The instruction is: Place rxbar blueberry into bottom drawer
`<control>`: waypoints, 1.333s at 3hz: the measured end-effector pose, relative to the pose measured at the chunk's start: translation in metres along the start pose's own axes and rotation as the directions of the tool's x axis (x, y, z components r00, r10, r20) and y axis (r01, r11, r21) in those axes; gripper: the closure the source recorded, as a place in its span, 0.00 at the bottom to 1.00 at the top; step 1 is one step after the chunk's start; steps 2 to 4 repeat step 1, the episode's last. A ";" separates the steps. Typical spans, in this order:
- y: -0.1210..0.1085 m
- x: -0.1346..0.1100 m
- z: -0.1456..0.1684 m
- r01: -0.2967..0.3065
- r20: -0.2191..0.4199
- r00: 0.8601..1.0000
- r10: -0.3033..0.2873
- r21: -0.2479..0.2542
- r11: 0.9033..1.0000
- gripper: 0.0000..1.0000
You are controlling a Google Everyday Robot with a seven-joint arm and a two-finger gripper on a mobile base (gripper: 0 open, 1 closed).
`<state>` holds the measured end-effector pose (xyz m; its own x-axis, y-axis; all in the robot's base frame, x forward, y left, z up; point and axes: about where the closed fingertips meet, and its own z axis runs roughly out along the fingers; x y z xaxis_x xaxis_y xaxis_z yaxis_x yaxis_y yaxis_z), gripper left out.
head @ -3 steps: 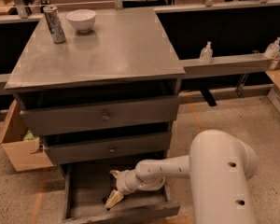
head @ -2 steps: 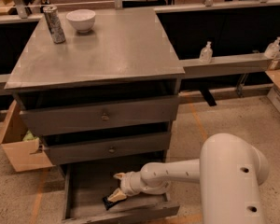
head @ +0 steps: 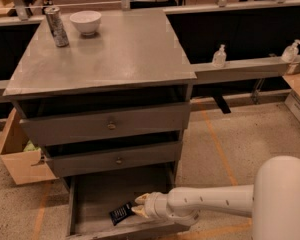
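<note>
The rxbar blueberry [head: 121, 213], a small dark bar with pale lettering, lies on the floor of the bottom drawer [head: 102, 191]. That drawer is pulled out at the base of the grey cabinet [head: 115, 54]. My gripper [head: 139, 205] is inside the drawer, just right of the bar. Its pale fingertips [head: 141, 199] are spread apart with the bar's right end close to them. My white arm reaches in from the lower right.
The two upper drawers with round knobs [head: 111, 126] are slightly open above the gripper. A silver patterned can [head: 56, 26] and a white bowl [head: 85, 22] stand on the cabinet top. A cardboard box [head: 20, 166] sits left of the cabinet. Two small bottles [head: 219, 56] stand on the right ledge.
The gripper was open beside the bar on the drawer floor. It has since shifted right, and the bar still lies flat on the drawer floor, outside the fingers.
</note>
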<state>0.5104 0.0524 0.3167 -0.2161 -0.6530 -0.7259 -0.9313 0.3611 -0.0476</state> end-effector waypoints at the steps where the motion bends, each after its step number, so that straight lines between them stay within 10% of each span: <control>1: 0.001 0.007 -0.004 -0.009 -0.007 1.000 0.009 0.013 1.000 0.38; 4: 0.001 0.007 -0.004 -0.009 -0.007 1.000 0.009 0.013 1.000 0.38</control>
